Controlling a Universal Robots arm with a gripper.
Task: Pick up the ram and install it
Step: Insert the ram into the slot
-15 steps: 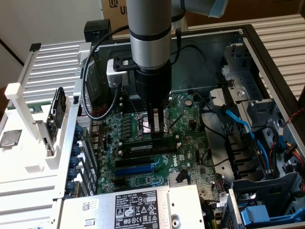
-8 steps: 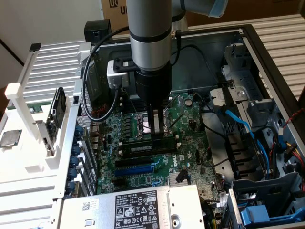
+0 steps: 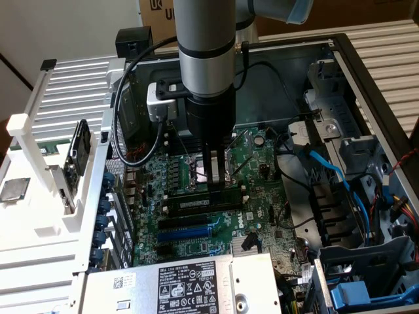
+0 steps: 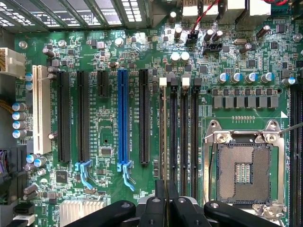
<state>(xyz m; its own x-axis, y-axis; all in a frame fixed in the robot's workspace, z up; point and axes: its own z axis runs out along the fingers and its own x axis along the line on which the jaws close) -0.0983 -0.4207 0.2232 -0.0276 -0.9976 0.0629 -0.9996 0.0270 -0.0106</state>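
Observation:
The ram is a thin dark-green stick with a small white label, standing on edge across the motherboard. My gripper comes straight down from the arm and is shut on its top edge near the middle. In the wrist view the ram is seen edge-on, lined up with the memory slot nearest the black expansion slot. The gripper pinches it between two black fingers. Three more memory slots lie beside it. I cannot tell whether the ram is fully seated.
The open CPU socket lies just beyond the memory slots. A blue expansion slot and a white slot lie on the other side. A labelled power supply, blue cables and a drive cage crowd the case.

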